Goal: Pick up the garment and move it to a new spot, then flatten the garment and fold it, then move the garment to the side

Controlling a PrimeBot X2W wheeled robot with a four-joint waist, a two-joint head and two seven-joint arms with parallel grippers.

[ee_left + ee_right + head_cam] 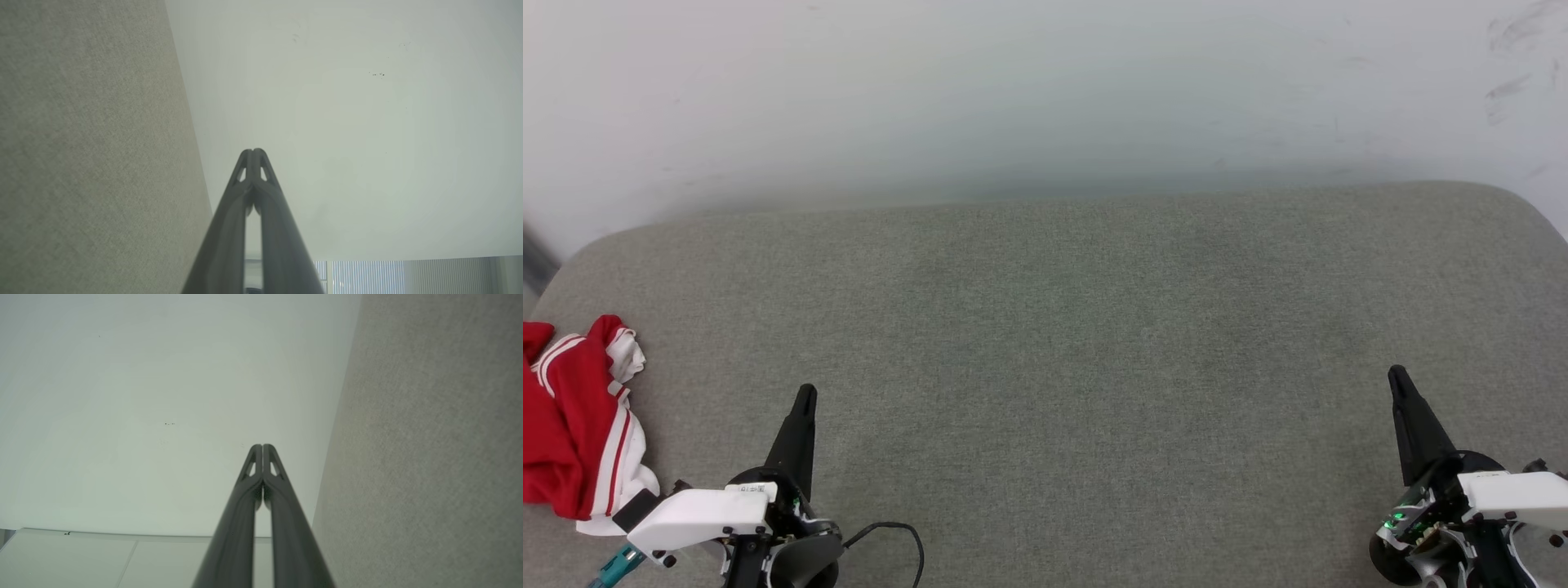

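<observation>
The garment [574, 416], red with white sleeves and striped trim, lies crumpled at the far left edge of the grey cushioned surface [1062, 327], partly cut off by the head view's edge. My left gripper [805, 394] is shut with nothing in it, just right of the garment, fingertips pointing toward the wall. My right gripper [1396, 376] is also shut and holds nothing, at the lower right, far from the garment. In the wrist views each gripper, left [253, 152] and right [262, 446], shows its fingertips pressed together against the pale wall.
A pale wall [1045, 90] rises behind the cushion's rounded back edge. A black cable [898, 531] loops on the cushion beside the left wrist. The wide middle of the grey surface lies between the two grippers.
</observation>
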